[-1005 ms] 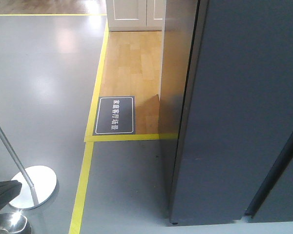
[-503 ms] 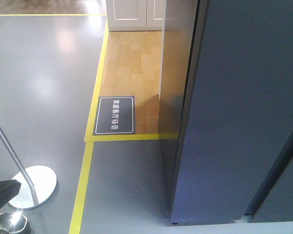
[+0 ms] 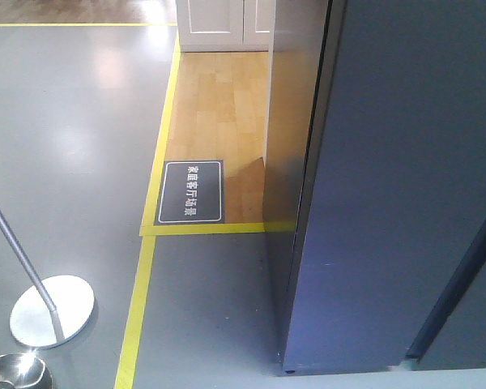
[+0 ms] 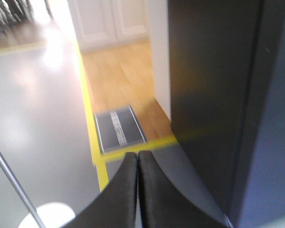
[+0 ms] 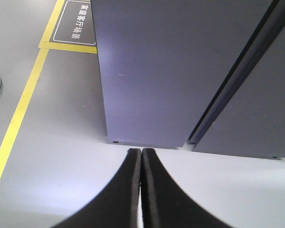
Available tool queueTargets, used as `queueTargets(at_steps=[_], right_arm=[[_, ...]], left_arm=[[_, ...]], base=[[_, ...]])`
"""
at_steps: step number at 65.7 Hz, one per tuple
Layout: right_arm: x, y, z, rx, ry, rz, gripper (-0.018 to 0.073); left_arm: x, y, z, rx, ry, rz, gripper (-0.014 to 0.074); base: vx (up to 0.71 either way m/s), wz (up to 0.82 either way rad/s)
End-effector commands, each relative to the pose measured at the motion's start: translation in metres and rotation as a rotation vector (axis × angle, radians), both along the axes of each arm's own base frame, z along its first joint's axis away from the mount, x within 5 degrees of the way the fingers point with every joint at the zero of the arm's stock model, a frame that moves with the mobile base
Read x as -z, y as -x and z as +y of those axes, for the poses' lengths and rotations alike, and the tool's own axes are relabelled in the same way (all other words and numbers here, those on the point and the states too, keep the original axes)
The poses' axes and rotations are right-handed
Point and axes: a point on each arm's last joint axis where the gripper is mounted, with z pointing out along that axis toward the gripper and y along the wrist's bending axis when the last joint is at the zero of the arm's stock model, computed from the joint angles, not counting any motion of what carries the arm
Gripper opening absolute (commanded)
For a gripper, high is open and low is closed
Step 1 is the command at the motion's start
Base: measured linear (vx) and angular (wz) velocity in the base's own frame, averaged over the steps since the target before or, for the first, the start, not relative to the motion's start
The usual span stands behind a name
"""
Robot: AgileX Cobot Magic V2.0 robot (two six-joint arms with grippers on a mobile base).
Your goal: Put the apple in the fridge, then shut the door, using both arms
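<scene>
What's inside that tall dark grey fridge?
Nothing inside shows. The fridge presents only its dark grey outer face, so its contents are hidden. No apple is visible in any view.

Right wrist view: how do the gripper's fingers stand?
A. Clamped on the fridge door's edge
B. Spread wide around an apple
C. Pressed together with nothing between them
C: the right gripper shows its two black fingers meeting along a thin seam, empty, short of the dark grey fridge.

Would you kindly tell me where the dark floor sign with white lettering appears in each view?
Front-facing view: floor sign, left of centre.
Left wrist view: lower centre, blurred, above the shut left pincer.
Right wrist view: top left corner, partly cropped.
Shared landmark: yellow floor tape bordering the sign.
</scene>
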Motion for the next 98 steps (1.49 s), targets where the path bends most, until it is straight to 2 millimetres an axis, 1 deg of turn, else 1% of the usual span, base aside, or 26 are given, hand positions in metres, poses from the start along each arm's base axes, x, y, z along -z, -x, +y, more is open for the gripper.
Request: queueTargets(at_steps=[1, 2, 4, 7, 10, 14, 24, 37, 53, 98], right_arm=[[-0.011, -0.004, -0.001, 0.006, 0.004, -0.071, -0.0003], [-0.011, -0.004, -0.001, 0.006, 0.004, -0.071, -0.0003], [-0.011, -0.004, -0.001, 0.006, 0.004, -0.071, -0.0003], [-0.011, -0.004, -0.001, 0.006, 0.004, -0.071, -0.0003], [-0.011, -0.004, -0.001, 0.006, 0.004, -0.071, -0.0003], [-0.011, -0.004, -0.001, 0.006, 0.004, -0.071, -0.0003], [-0.011, -0.004, -0.001, 0.006, 0.004, -0.071, -0.0003], [-0.011, -0.004, -0.001, 0.006, 0.004, -0.071, -0.0003], [-0.011, -0.004, -0.001, 0.006, 0.004, -0.071, -0.0003], [-0.011, -0.004, -0.001, 0.006, 0.004, -0.071, -0.0003]], left_arm=[[0.004, 0.001, 0.0, -0.019, 0.059, -0.213, -0.0006], [0.01, 0.001, 0.0, -0.022, 0.059, -0.218, -0.0006], [0.012, 0.003, 0.001, -0.032, 0.065, -0.231, -0.0006], [0.011, 0.004, 0.003, -0.048, 0.066, -0.204, -0.0006], [0.011, 0.006, 0.003, -0.054, 0.054, -0.212, -0.0006], [0.013, 0.005, 0.003, -0.058, 0.031, -0.21, -0.0006], [0.016, 0.005, 0.004, -0.066, 0.035, -0.175, -0.0006], [0.012, 0.005, 0.005, -0.089, 0.037, -0.216, -0.0006], [0.004, 0.006, 0.005, -0.084, 0.05, -0.31, -0.0006], [0.004, 0.005, 0.006, -0.105, 0.056, -0.308, -0.0006]], base=[[0.0, 0.0], [0.0, 0.0], [0.0, 0.0], [0.0, 0.0], [0.0, 0.0], [0.0, 0.0], [0.0, 0.0], [0.0, 0.0], [0.0, 0.0], [0.0, 0.0]])
